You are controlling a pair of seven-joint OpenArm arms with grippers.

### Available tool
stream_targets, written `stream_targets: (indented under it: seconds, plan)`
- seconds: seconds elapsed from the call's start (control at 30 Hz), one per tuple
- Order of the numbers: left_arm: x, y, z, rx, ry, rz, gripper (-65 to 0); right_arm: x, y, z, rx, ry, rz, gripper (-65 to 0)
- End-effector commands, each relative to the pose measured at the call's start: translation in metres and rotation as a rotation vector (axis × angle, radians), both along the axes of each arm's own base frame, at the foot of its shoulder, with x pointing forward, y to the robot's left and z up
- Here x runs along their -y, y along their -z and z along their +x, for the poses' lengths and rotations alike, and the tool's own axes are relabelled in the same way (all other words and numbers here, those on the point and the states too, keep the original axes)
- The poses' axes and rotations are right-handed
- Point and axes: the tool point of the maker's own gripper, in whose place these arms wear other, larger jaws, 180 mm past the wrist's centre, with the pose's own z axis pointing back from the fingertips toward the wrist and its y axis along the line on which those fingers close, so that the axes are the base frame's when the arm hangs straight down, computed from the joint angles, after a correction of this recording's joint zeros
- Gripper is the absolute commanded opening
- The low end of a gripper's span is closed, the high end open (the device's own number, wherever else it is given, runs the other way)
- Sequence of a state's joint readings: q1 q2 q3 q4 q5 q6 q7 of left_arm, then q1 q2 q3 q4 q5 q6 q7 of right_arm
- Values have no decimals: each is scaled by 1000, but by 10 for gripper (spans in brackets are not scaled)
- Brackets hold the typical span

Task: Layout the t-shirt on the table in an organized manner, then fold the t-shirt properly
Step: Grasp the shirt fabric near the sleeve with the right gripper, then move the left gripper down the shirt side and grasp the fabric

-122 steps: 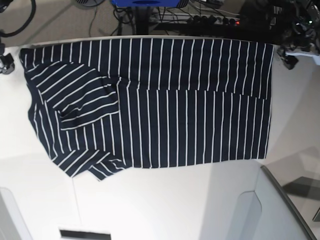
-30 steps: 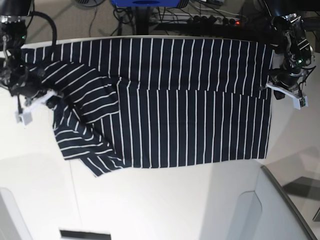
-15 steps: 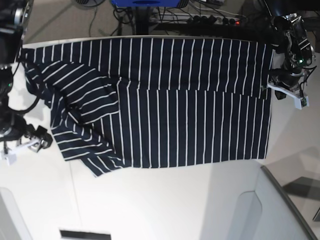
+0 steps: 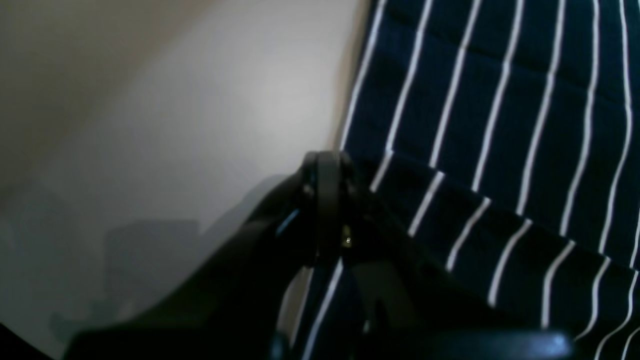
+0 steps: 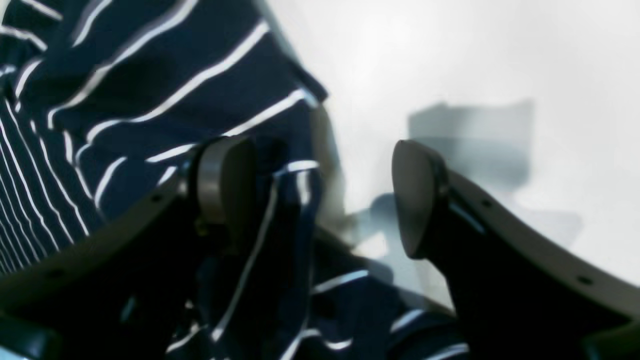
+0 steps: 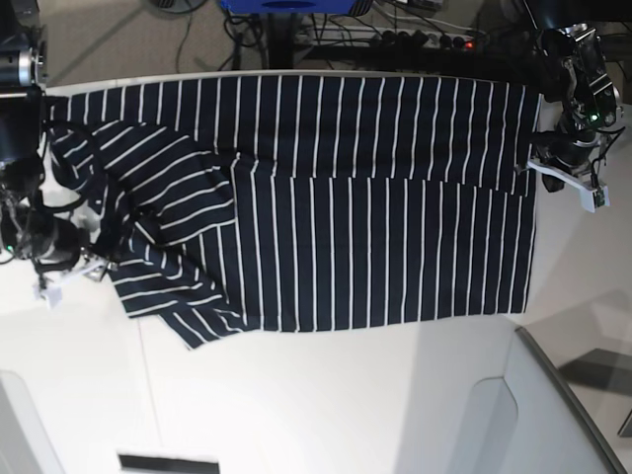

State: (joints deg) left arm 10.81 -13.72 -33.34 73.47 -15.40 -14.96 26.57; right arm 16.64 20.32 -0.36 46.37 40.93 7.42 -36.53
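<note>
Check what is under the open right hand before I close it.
The right hand straddles the t-shirt edge: one finger over striped cloth, the other over bare table. What lies beneath the bunched cloth is covered.

black arms (image 6: pixel 22 148), grey-padded pincer (image 5: pixel 320 200).

One t-shirt (image 6: pixel 326 197) lies on one desk (image 6: pixel 326 395); it is the only garment there. Two arms reach in, each ending in one tool, so two tools in all: the left tool (image 6: pixel 563 168) at the shirt's edge on the base view's right, the right tool (image 6: pixel 69 267) at the shirt's edge on that view's left. Each tool has two fingers. In the right wrist view both fingers (image 5: pixel 222 182) of the right tool show, spread apart. Beyond the desk's far edge lies one power strip (image 6: pixel 434 39).
</note>
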Motion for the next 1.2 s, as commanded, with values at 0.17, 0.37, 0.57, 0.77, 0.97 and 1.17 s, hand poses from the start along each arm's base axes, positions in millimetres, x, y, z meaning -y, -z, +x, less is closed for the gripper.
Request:
stream_targets:
  seconds: [0.17,0.37,0.57,0.77,0.97,1.17]
  plan:
    - [-10,-14,9,43,-1,28,-650,1,-18,23,60,5,0,-252]
    - [-10,-14,8,40,0,30,-650,-9,-19,27,66,-3,14,-260]
    - [-16,-8,4,18,-10,26,-650,-14,-20,30,71,-4,23,-510]
    - [-28,5,-7,-31,-29,22,-650,-17,-22,32,80,-9,26,-582]
    - [-48,-22,22,21,-19,71,-650,-23,-41,42,141,-41,15,-647]
    - [-59,-45,53,86,-27,83,-555,-45,-78,40,252,-133,-3,-648]
